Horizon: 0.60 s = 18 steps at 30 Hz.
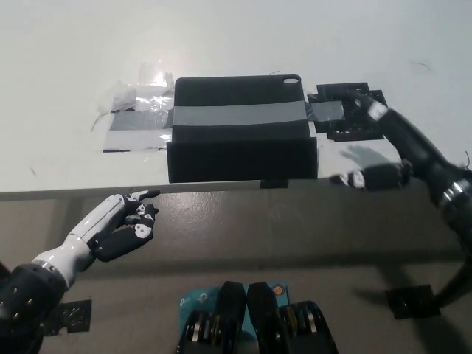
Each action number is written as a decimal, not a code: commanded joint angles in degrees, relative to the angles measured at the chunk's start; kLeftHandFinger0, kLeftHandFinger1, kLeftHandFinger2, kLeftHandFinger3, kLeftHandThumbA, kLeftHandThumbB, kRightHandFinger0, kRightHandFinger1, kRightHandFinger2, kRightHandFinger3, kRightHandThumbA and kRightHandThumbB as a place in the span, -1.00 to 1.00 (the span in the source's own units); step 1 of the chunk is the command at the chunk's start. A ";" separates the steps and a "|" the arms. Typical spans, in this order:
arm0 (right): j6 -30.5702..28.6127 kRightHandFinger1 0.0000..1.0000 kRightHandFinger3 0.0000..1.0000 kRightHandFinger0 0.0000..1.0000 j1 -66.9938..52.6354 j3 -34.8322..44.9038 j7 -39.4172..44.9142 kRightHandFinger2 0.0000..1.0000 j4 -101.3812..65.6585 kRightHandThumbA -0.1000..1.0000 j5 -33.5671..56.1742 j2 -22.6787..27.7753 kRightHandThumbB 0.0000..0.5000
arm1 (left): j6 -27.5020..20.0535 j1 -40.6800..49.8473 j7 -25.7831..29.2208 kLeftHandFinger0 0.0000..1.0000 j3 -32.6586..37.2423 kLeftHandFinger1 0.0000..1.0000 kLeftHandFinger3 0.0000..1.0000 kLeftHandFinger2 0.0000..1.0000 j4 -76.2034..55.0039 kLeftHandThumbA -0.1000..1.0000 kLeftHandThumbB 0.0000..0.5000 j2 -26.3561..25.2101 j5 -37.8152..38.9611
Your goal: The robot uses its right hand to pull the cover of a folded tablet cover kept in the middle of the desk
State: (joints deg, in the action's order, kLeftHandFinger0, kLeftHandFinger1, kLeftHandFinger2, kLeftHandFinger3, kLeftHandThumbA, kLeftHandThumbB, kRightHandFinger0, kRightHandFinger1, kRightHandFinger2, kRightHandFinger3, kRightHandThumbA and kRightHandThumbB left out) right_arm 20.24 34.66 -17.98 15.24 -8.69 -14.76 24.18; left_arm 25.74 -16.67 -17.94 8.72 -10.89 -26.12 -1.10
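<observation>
Head view, desk: white desk (66, 66) filled the upper half, its front edge crossing the middle of the frame.
Head view, tablet cover: the black folded tablet cover (240, 129) lay flat near the desk's middle, its lower edge just at the front edge, probably so the right arm could get at it.
Head view, tape: a grey tape band (240, 116) ran across the cover and onto the desk at both sides; clear, wrinkled tape (140, 99) sat at the left end. Judged as anchoring the base so only the cover moves when pulled.
Head view, right hand: the black right hand (352, 110) was at the cover's right edge, over the tape's right end, well above it. Dark on dark; could not tell how far its fingers were closed or whether they held anything.
Head view, left hand: the white left hand (127, 221) rested below the desk edge at lower left, fingers loosely curled, apart, holding nothing, clear of the work.
Stage, judged: cover still folded flat; pull not yet made.
</observation>
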 commanded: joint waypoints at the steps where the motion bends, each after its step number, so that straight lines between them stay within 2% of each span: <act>1: 1.41 1.00 1.00 1.00 7.83 -3.42 0.95 1.00 0.57 1.00 -8.57 -1.18 1.00 | 1.19 -1.12 -1.28 0.62 -0.19 0.70 1.00 0.97 -1.19 1.00 -0.41 -0.50 -0.14; 12: -2.82 1.00 1.00 1.00 14.98 -10.88 -0.15 1.00 15.76 1.00 -14.54 -7.26 1.00 | 1.19 -0.88 -1.34 0.62 -0.07 0.70 1.00 0.97 -0.94 1.00 -0.41 0.06 -0.11; 13: -2.87 1.00 1.00 1.00 15.30 -11.33 -0.10 1.00 17.35 1.00 -14.69 -8.01 1.00 | 1.19 -0.82 -1.37 0.62 -0.22 0.71 1.00 0.98 -0.95 1.00 -0.36 0.15 0.15; 18: -7.16 1.00 1.00 1.00 16.45 -14.97 -1.00 1.00 27.84 1.00 -16.92 -10.47 1.00 | 1.19 -0.71 -1.05 0.55 -0.28 0.67 1.00 0.95 -1.05 1.00 -0.35 0.53 -0.10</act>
State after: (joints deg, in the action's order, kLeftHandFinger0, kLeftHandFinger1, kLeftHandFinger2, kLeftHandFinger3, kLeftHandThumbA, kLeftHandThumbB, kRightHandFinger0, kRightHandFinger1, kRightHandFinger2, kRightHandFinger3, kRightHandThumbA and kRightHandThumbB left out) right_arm 18.14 46.68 -31.70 15.60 15.56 -27.82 14.51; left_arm 26.06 -16.63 -18.05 8.71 -10.88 -25.73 -1.21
